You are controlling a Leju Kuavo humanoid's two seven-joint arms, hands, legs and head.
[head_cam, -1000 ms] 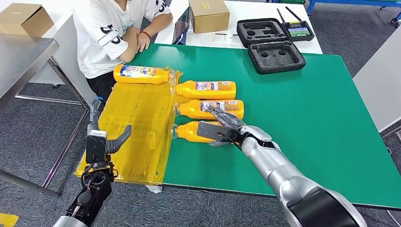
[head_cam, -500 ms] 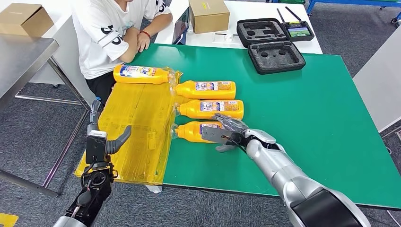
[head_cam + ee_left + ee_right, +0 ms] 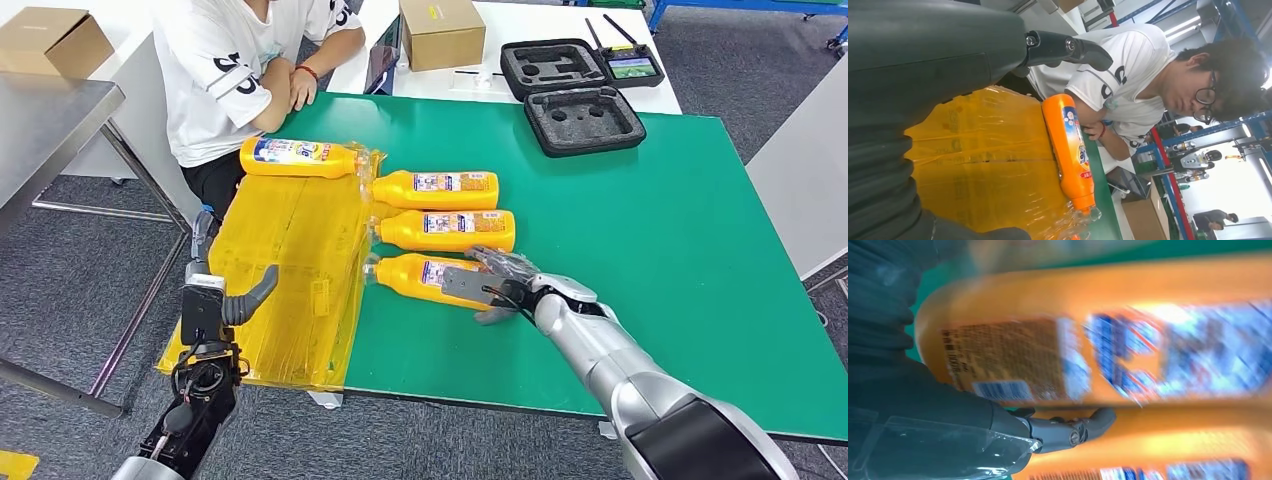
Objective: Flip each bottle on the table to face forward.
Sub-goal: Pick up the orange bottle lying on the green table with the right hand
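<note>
Right hand (image 3: 497, 282) grips the base end of the nearest bottle (image 3: 425, 276), which lies on its side on the green bench (image 3: 640, 230), closest of a row of three. Left hand (image 3: 215, 305) hangs off-bench, fingers apart, holding nothing. Suggest rolling it about its long axis, slowly, clear of the middle bottle (image 3: 447, 229). Label text is too blurred to read.

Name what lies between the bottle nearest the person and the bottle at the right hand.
In the head view, two more bottles lie between the far bottle and the near one.
</note>
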